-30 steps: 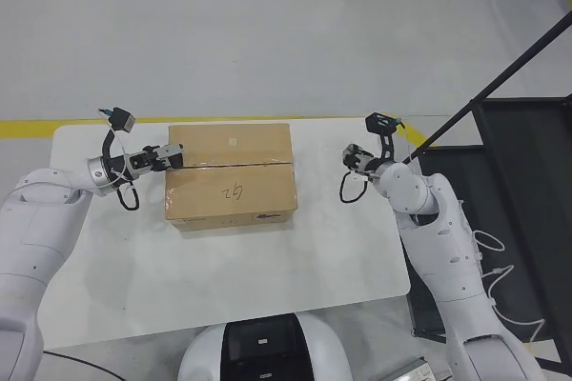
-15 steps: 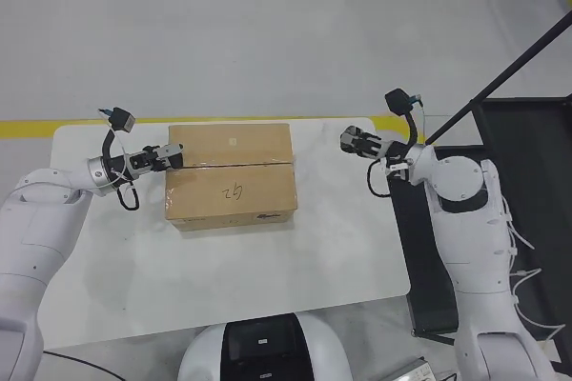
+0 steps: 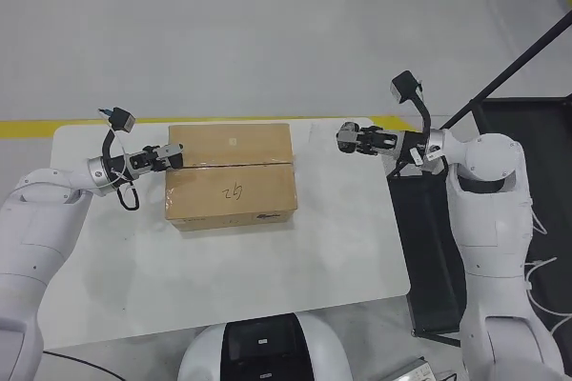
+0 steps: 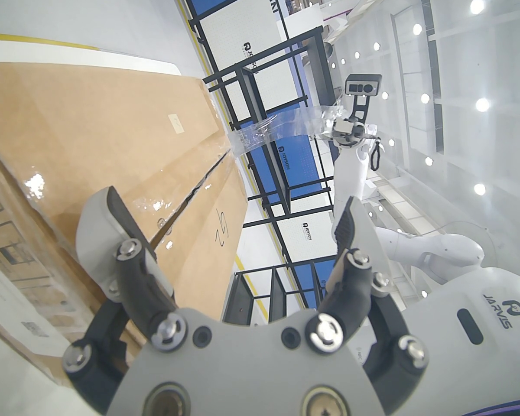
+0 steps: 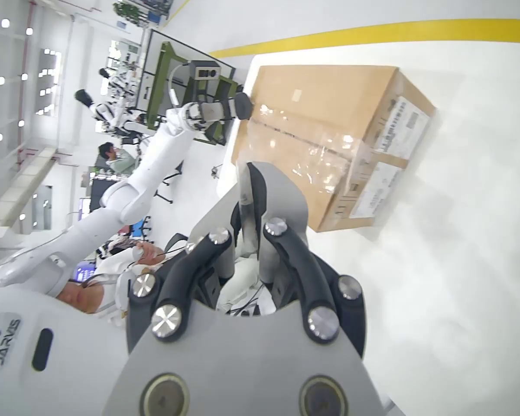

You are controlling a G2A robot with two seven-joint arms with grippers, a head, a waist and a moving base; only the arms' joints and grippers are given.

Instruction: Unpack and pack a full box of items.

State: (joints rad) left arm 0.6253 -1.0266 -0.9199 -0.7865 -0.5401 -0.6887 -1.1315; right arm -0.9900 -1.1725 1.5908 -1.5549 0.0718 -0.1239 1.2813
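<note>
i count one table (image 3: 267, 276), one cardboard box (image 3: 232, 174), one strip of clear tape (image 4: 286, 125), and my two arms.

the left gripper (image 3: 174, 154) sits at the box's left end, level with the middle seam. the arm comes in from the left with its wrist pointing along the box's top. its claw is spread wide, with one finger (image 4: 108, 214) close over the box's top edge. i can't tell whether that finger touches the cardboard.

the box lies flat on the table with both top flaps down, so whatever is inside is hidden from me. a handwritten mark sits on the near flap and printed labels on the end faces.

the tape runs from the seam at the box's right end, off the cardboard and through the air to the right gripper (image 3: 343, 136). that gripper is held off the box's right end, above the table, with its forearm reaching in from the right. its claw is pressed together, pinching the tape's free end. the strip is see-through and crinkled, and its edges are hard to trace.

right of the box, past the table's edge, stands one black rack (image 3: 534, 190), cut off by the frame.
</note>
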